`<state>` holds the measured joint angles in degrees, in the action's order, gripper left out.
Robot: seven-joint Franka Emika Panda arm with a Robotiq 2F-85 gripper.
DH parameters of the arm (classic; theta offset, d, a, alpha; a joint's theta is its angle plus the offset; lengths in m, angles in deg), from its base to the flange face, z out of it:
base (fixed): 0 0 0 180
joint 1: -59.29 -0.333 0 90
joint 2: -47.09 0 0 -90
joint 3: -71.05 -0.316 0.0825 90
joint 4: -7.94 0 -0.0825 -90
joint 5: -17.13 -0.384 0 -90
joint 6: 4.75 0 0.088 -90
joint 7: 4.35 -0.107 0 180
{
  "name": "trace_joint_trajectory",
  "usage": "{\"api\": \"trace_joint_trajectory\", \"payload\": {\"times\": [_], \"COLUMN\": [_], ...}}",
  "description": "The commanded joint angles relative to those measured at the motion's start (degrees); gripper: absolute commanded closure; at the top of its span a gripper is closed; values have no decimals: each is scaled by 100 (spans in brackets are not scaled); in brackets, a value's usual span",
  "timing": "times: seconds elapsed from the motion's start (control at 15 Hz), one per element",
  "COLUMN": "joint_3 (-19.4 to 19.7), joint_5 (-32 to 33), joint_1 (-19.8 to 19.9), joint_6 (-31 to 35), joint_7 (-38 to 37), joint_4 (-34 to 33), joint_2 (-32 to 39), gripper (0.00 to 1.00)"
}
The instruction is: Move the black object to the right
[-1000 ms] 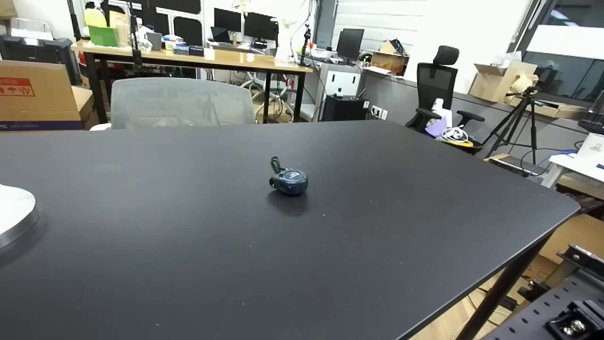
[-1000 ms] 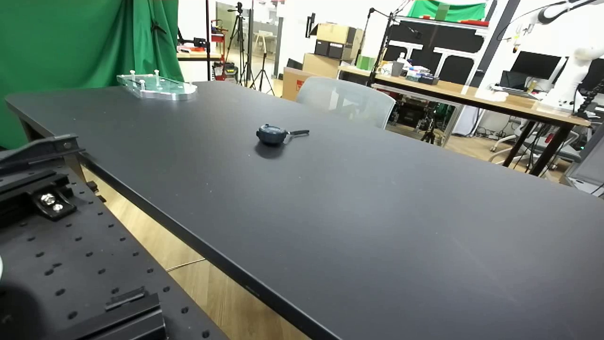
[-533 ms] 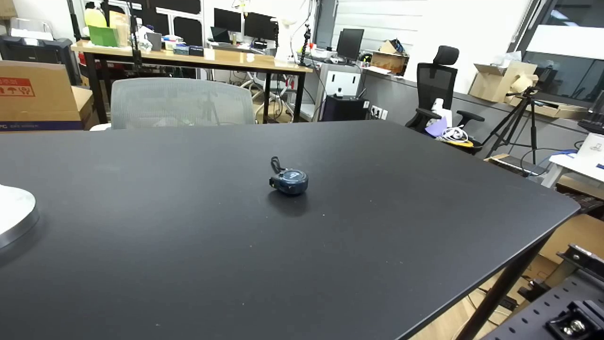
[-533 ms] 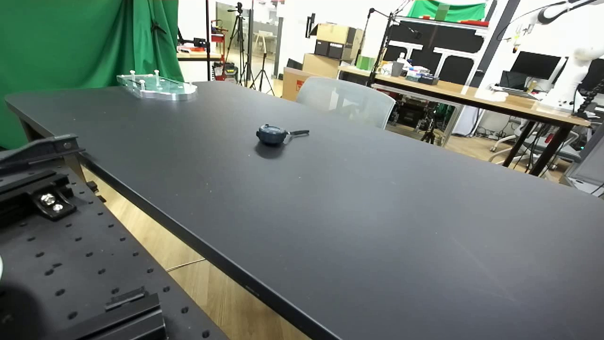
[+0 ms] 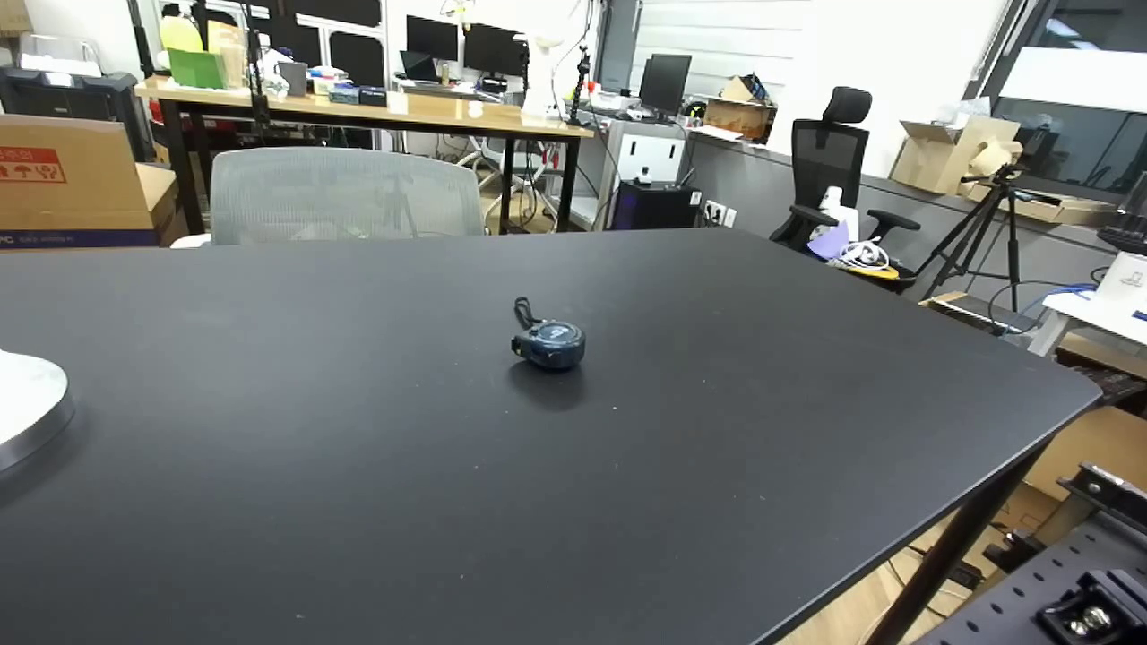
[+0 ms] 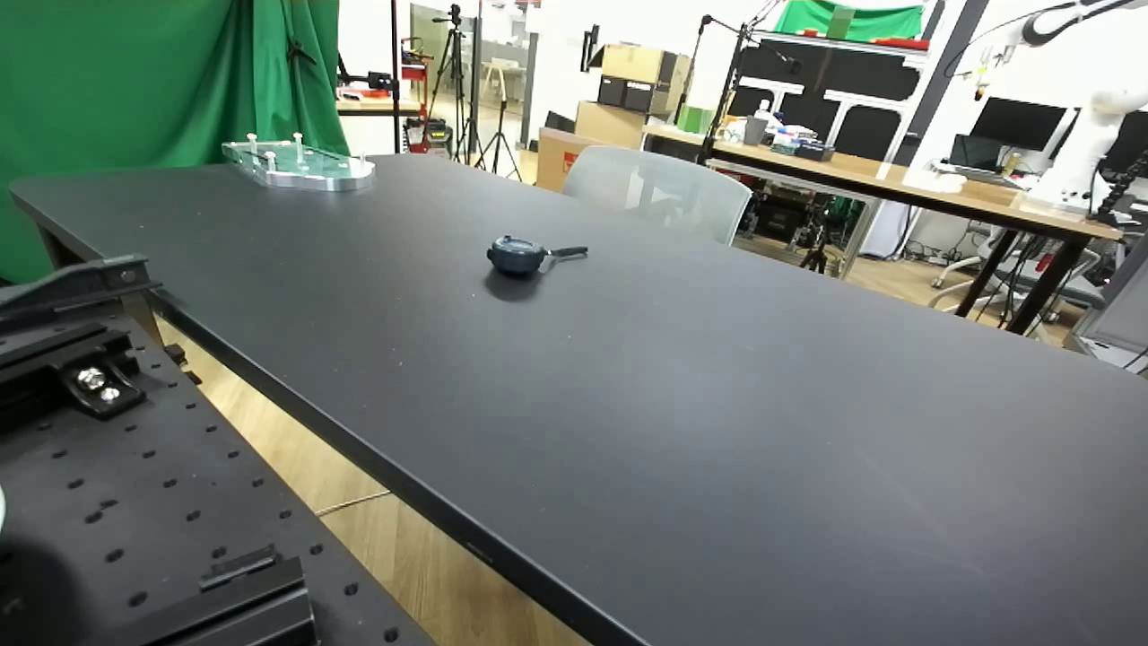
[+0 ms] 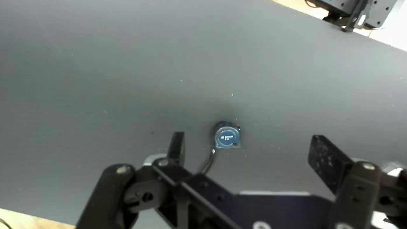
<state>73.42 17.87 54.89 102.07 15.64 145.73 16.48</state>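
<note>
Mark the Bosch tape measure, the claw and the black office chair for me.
Bosch tape measure (image 7: pixel 227 137): wrist view, on its labelled round face.
Claw (image 7: pixel 248 147): wrist view, midway between its spread fingertips.
Black office chair (image 5: pixel 829 159): in an exterior view, on the backrest.

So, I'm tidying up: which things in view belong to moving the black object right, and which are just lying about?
For the job:
Bosch tape measure, the object to move
Robotiq gripper, open
black table under it

Just lying or standing about:
clear plate with white posts
grey mesh chair
cardboard box
tripod
</note>
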Motion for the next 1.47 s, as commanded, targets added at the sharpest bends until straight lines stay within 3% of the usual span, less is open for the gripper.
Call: {"api": "trace_joint_trajectory", "payload": {"times": [0.0,0.4,0.67,1.07,1.4], "joint_3": [11,-80,-294,-363,-424], "joint_5": [149,-299,-668,-628,128], "joint_1": [-47,-97,-165,-109,-58], "joint_6": [948,2454,3193,3195,3204], "joint_7": [186,243,235,287,297], "joint_4": [-97,-131,-63,-7,-276], "joint_2": [846,2130,2589,2648,3412], "gripper": [0,0,0,0,0]}}
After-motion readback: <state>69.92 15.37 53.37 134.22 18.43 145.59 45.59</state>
